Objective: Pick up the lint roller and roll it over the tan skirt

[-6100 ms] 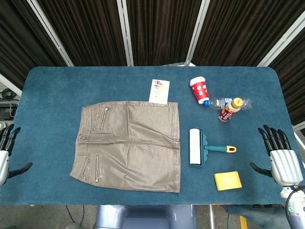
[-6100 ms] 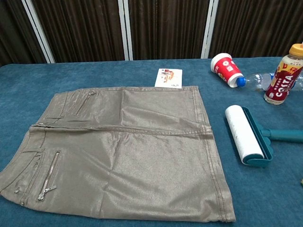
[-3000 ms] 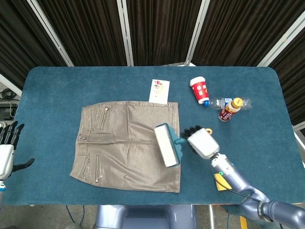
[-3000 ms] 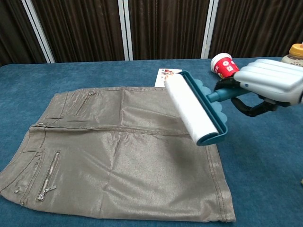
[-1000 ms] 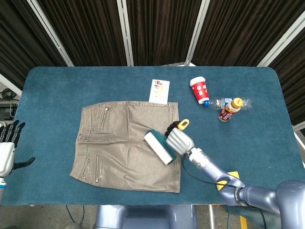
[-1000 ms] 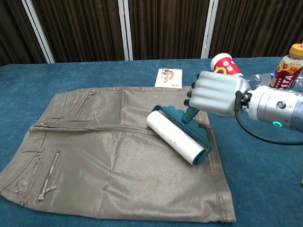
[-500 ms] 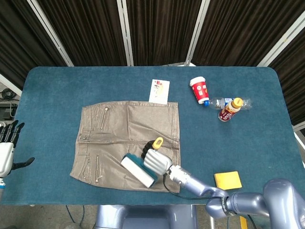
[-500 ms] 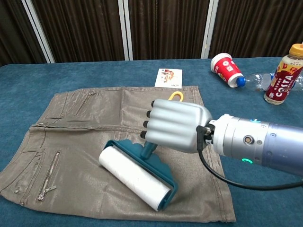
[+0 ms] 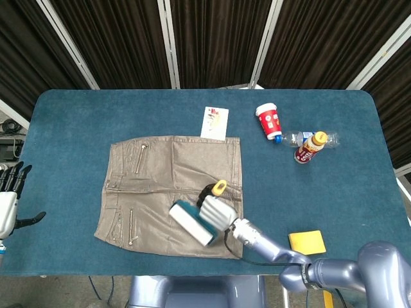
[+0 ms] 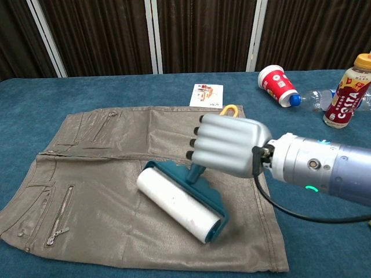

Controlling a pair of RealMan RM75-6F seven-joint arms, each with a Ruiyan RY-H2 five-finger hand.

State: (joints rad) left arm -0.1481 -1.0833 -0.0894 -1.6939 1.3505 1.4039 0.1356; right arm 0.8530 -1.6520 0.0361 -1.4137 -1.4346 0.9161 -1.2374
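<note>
Lint roller (image 10: 181, 209) lies on the tan skirt (image 10: 110, 191), its handle gripped by the right hand's (image 10: 227, 145) fingers (image 10: 200, 143).

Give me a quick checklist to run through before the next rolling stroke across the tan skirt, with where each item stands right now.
1. Right hand grips the teal handle of the white lint roller: ok.
2. Roller drum touching the tan skirt: ok, it appears to rest on the fabric.
3. Skirt lying flat with no bunching near the roller: ok.
4. Path clear of the small printed card at the skirt's far edge: ok, it lies well away.
5. Left hand clear of the skirt: ok, open at the table's left edge.
6. Roller sheet still sticky: cannot tell.
</note>
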